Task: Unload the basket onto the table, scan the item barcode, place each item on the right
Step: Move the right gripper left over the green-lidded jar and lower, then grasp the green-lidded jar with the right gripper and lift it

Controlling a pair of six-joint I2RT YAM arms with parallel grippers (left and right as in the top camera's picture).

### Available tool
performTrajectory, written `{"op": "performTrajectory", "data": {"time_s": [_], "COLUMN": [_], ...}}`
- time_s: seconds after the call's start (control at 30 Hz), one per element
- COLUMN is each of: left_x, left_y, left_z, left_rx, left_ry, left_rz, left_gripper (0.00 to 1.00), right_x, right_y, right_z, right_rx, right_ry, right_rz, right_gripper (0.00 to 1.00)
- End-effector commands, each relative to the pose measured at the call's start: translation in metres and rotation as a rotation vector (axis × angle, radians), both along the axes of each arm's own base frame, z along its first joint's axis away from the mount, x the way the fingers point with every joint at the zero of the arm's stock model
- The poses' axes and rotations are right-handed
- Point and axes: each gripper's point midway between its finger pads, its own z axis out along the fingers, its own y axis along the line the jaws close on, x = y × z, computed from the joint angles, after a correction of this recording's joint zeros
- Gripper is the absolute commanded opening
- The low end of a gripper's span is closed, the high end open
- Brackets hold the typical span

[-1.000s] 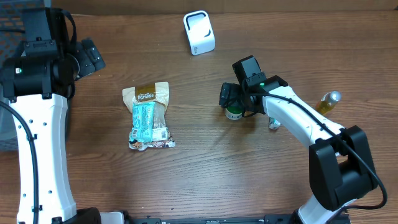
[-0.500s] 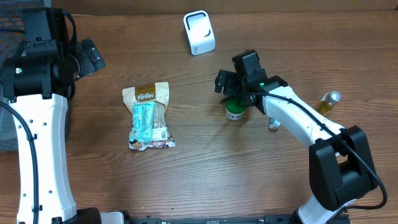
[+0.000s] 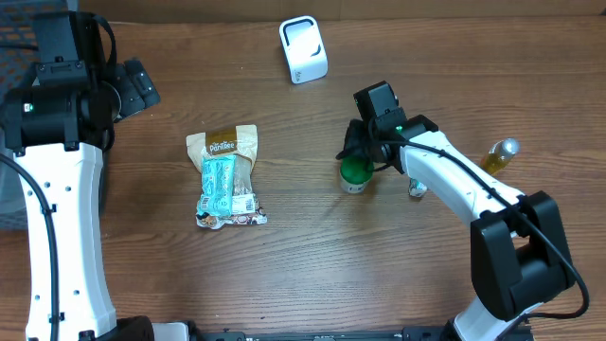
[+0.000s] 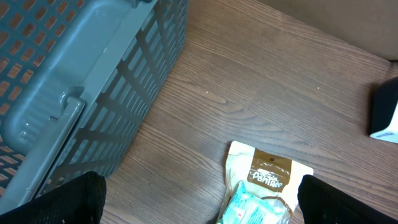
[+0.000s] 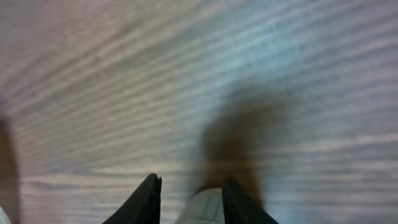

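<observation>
The right gripper sits mid-table with its fingers close about the green-capped bottle, one touching and a slit beside the other, so I cannot tell if the hold is firm. Farther back the left gripper hangs wide open and empty, seemingly keeping clear, and the white scanner stands at the far edge, where the barcode must go

The pouch lies left of the jar, the scanner behind both.

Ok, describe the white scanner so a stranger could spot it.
Go to the table's far edge, near the middle. The scanner stands there alone, a small white rounded box, unlike the tan-and-teal pouch and green-capped bottle.
</observation>
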Motion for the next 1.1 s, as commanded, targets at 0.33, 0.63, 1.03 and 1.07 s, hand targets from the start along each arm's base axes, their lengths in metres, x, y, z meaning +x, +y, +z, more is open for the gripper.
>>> {"op": "performTrajectory", "data": {"time_s": [0.33, 0.63, 1.03, 1.07], "left_x": [0.000, 0.000, 0.000, 0.000], "left_y": [0.003, 0.003, 0.003, 0.003], "left_z": [0.001, 0.001, 0.001, 0.001], "left_rx": [0.009, 0.009, 0.009, 0.009], "left_ry": [-0.002, -0.002, -0.002, -0.002], "left_rz": [0.011, 0.011, 0.011, 0.011], "left_gripper": [1.00, 1.00, 1.00, 1.00], "right_x": [-0.005, -0.023, -0.058, -0.059], "right_y": [0.014, 0.041, 0.084, 0.084], "right_z": [0.041, 0.045, 0.041, 0.041], "right_rx": [0.021, 0.074, -0.071, -0.078], "right_ry": [0.050, 0.092, 0.057, 0.053], "right_rz": [0.113, 0.185, 0.277, 0.280], "right_gripper": [0.34, 0.33, 0.30, 0.30]}}
